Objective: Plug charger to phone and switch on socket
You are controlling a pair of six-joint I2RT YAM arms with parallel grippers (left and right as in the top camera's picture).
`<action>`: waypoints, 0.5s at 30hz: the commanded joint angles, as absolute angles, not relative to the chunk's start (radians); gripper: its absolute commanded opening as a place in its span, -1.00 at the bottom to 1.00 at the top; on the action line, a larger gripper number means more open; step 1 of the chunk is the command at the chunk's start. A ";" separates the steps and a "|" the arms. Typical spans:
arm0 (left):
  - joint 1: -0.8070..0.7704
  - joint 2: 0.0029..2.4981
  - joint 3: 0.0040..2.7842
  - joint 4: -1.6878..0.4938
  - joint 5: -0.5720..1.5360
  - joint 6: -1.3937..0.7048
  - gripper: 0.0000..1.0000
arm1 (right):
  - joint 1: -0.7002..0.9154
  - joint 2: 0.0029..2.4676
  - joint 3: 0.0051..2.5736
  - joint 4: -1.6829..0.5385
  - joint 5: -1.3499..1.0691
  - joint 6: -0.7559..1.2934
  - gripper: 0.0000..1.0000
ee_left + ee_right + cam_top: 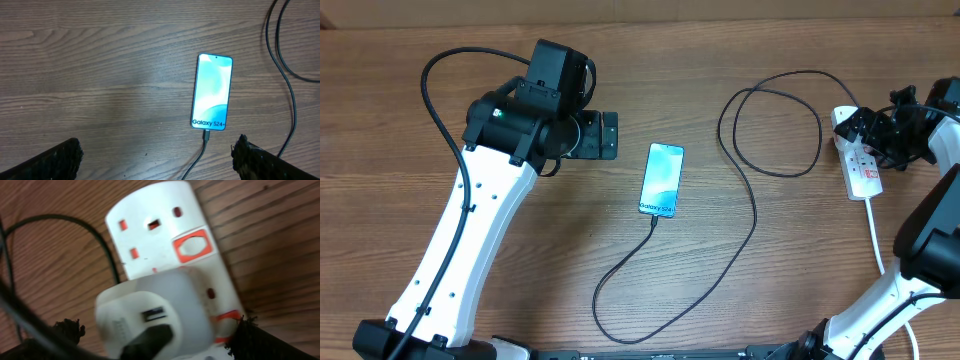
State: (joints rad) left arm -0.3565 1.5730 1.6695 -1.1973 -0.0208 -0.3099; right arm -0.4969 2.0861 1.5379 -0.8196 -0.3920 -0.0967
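1 phone (661,180) lies at the centre of 1 wooden table (420,40). 1 charger (752,215) runs from it, forming 1 loop toward 2 o'clock. 1 socket (861,165) sits at 3 o'clock, with 1 white cord (876,235) and 1 white adapter (155,305) plugged in. There are 2 grippers: 1 left gripper (156,157) at 10 o'clock and 1 right gripper (157,330) at 3 o'clock.

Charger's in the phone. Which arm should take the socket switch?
Right: the right gripper hangs open over the socket, red switch in its wrist view; the left gripper is by the phone.
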 commanded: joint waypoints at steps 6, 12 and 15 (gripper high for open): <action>-0.354 1.578 1.678 -1.197 -0.033 -0.291 0.99 | -0.478 2.094 1.579 -0.843 -0.434 -0.080 0.98; -0.354 1.578 1.678 -1.197 -0.033 -0.291 0.99 | -0.478 2.094 1.578 -0.844 -0.419 -0.084 0.98; -0.354 1.578 1.678 -1.197 -0.033 -0.291 0.99 | -0.478 2.095 1.578 -0.843 -0.419 -0.088 0.98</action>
